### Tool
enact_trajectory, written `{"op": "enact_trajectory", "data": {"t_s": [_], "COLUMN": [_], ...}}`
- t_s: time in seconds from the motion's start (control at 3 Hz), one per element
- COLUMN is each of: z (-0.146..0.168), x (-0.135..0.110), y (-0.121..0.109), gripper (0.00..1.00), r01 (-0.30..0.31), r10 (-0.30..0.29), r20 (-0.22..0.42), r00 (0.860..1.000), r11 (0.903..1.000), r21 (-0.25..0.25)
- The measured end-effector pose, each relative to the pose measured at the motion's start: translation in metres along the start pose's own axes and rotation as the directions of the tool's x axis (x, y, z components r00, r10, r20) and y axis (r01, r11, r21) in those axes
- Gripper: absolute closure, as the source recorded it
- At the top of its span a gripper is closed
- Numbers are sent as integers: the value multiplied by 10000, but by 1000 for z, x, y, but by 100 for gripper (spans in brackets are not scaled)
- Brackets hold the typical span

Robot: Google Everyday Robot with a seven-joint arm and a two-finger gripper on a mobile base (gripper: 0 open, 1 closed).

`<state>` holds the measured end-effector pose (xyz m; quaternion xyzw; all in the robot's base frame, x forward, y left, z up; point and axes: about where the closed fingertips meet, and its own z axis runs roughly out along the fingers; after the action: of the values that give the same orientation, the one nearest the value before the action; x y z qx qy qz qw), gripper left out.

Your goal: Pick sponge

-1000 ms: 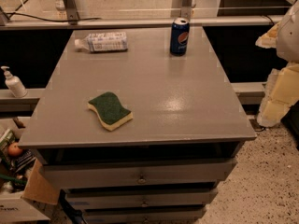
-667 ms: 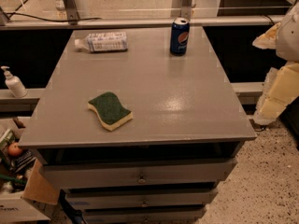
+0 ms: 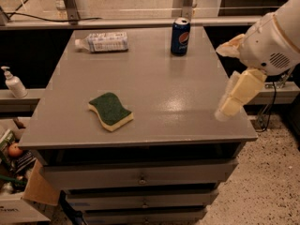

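At the far left you see a white pump bottle (image 3: 13, 82) standing on a low ledge beside the table (image 3: 154, 74), well clear of the tabletop. Below it, near the floor, sits an open cardboard box (image 3: 28, 191) with small items you cannot make out.

On the table's far left corner a clear plastic bottle (image 3: 104, 41) lies on its side, cap pointing left. Nearer to you, in the front left part of the tabletop, the sponge (image 3: 110, 110) lies flat with its dark green side up and the pale yellow foam showing along its front edge. Nothing touches it, and it sits a little back from the table's front edge.

Further right, at the far edge, a blue soda can (image 3: 180, 36) stands upright, well apart from the sponge.

At the right side the gripper (image 3: 228, 78) hangs over the table's right edge, well apart from the sponge. Its jaws look released, though the angle makes you hedge: one pale yellow padded finger (image 3: 239, 93) points down toward the front right corner, the other pokes out higher up, and nothing sits between them.

Under the tabletop, grey drawers (image 3: 140, 175) are stacked.
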<state>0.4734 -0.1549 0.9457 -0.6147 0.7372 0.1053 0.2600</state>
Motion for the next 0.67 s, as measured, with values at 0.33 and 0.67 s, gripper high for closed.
{"op": "enact_trajectory", "data": {"t_s": [0.33,0.67], "z": [29,57], "x": [-40,-87], "y": [2,10], "gripper": [0,0], "r01": [521,1196], "r10": [-474,-1007], "r20": [1115,2025], "r00": [9926,9741], "r11": [9978,9894], "r21": [-404,-829]}}
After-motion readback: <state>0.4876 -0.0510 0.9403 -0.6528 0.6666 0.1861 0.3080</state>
